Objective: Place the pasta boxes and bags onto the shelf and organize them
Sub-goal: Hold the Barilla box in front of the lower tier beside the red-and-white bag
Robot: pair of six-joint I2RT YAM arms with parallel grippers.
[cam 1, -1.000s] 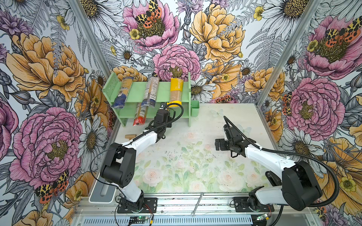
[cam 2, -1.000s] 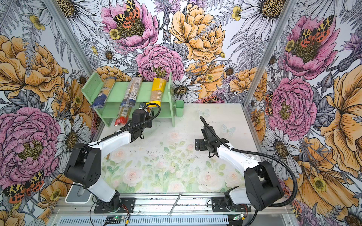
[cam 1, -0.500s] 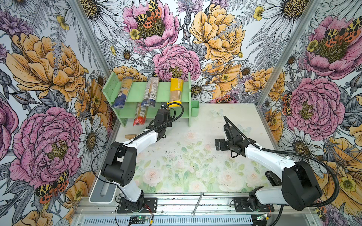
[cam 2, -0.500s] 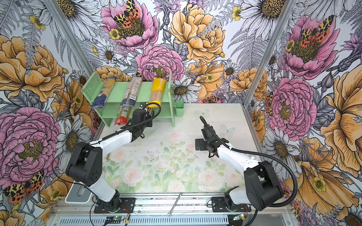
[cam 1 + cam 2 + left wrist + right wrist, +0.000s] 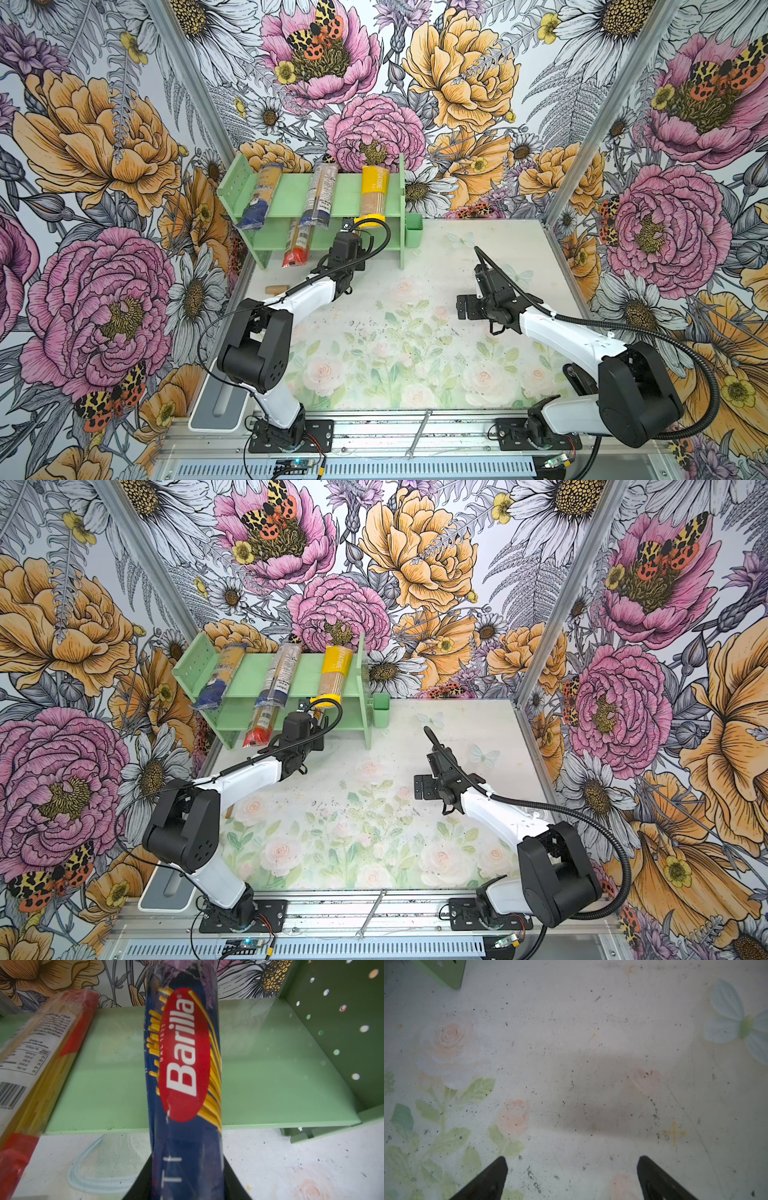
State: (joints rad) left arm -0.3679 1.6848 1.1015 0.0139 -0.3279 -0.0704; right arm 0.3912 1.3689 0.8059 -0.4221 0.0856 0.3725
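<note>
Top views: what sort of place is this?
Probably a staged lab robot cell, not a pantry: flower-printed wall panels box in the tabletop, both arms are bolted to a metal rail, a green shelf holds pasta packs.

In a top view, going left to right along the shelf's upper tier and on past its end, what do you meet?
On the shelf: clear bag with a dark blue end → second clear bag with a dark blue end → yellow bag → green cup on its outer side.

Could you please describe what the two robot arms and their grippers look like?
The left arm and right arm have glossy white links and bulky black joints, each trailed by a black corrugated cable conduit. The left gripper and right gripper are black, with tapering wedge-shaped fingers.
</note>
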